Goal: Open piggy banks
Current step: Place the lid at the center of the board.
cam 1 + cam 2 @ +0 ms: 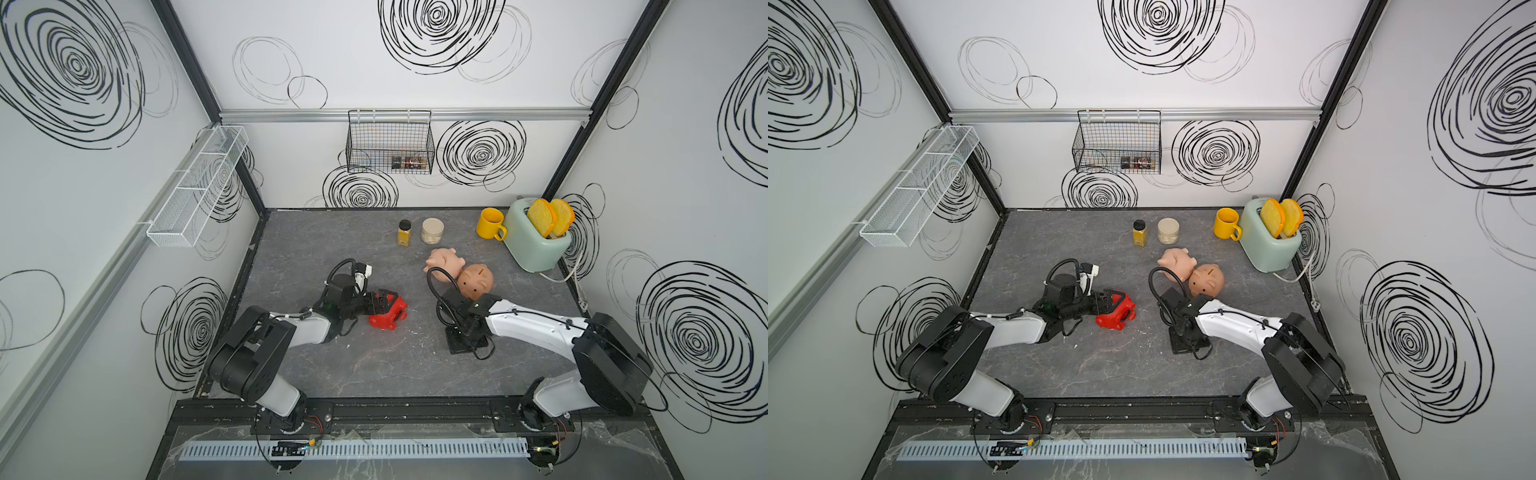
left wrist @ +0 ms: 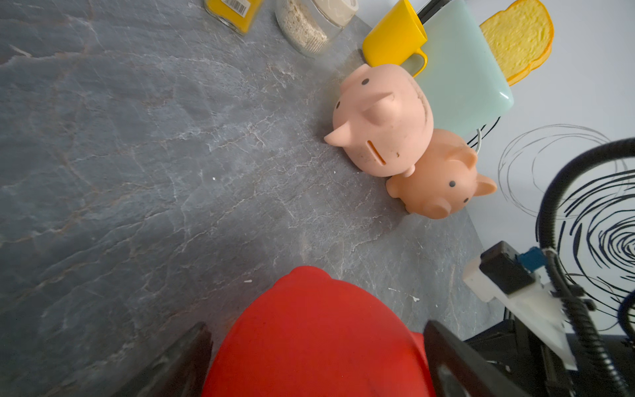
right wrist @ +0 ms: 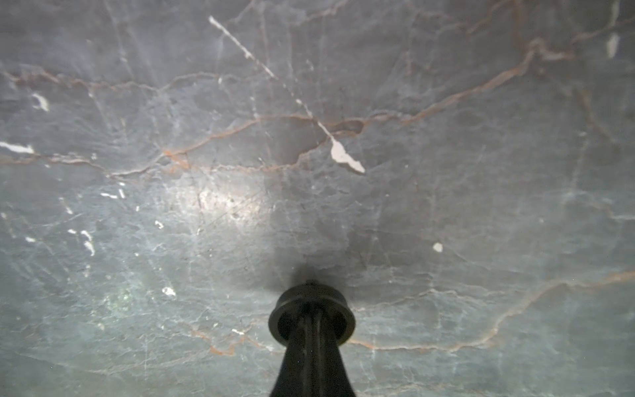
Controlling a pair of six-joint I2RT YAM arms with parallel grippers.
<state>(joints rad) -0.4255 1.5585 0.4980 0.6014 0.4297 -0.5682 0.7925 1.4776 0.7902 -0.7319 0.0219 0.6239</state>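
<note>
We find the left gripper [image 1: 382, 305] open around the red piggy bank [image 1: 388, 321], tipped sideways on the table [image 1: 332, 374], evidently to expose its belly. The right gripper [image 3: 311, 330] pinches a black plug [image 3: 311, 292] low over the table, apparently for setting down. The pink piggy bank [image 1: 444, 261] and tan piggy bank [image 1: 476, 280] lie touching, untended.

My top views are bright and even, lit from overhead; soft shadows lie on the tabletop [image 1: 374, 365] around the red piggy bank [image 1: 388, 318], and the walls [image 1: 83, 216] bow at the edges. Left wrist: that pig looms blurred, jars [image 2: 302, 27] beyond it smeared. Right wrist: dimmer, pale glare, black plug [image 3: 311, 316] casting shadow.
</note>
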